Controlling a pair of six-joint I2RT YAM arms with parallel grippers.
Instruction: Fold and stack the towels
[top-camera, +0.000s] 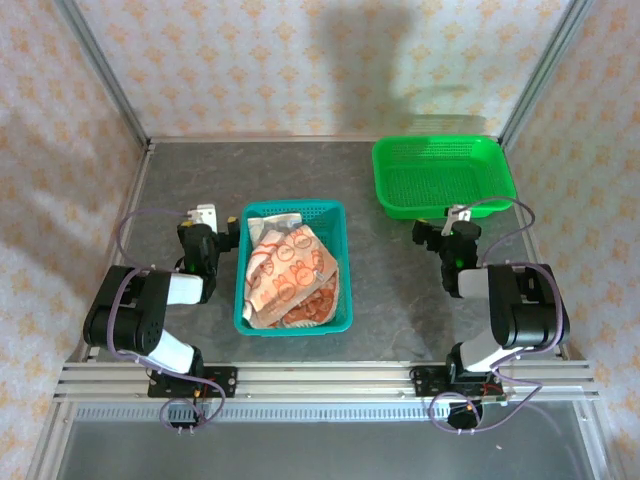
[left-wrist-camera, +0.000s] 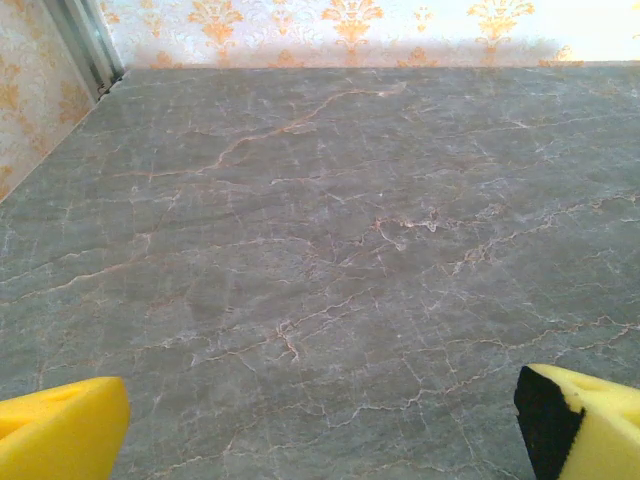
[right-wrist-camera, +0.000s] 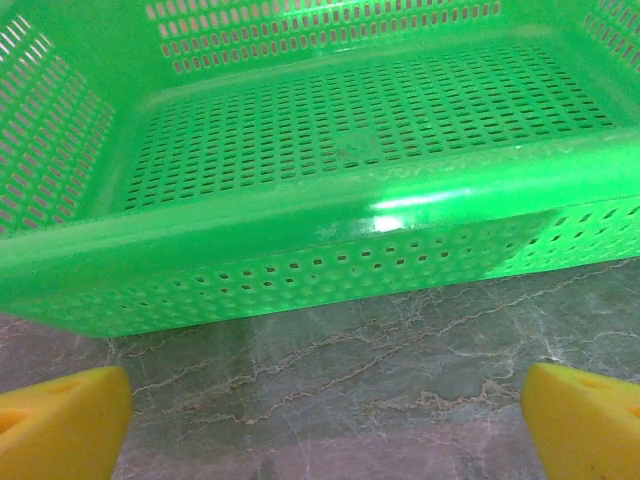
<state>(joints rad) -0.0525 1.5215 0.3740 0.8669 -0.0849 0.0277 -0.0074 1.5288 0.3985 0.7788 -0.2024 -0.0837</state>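
Observation:
Crumpled orange and cream towels (top-camera: 290, 275) lie piled in a teal mesh basket (top-camera: 340, 225) at the table's middle. My left gripper (top-camera: 203, 222) rests left of that basket, open, with bare marble between its yellow fingertips (left-wrist-camera: 60, 430). My right gripper (top-camera: 447, 225) sits just short of the green basket's near wall, open with nothing between its yellow fingertips (right-wrist-camera: 585, 420).
A green mesh basket (top-camera: 443, 175) stands at the back right, with nothing in it; its near wall (right-wrist-camera: 300, 270) is close in front of my right gripper. Patterned walls and metal frame posts (top-camera: 105, 75) enclose the grey marble table (top-camera: 390, 290).

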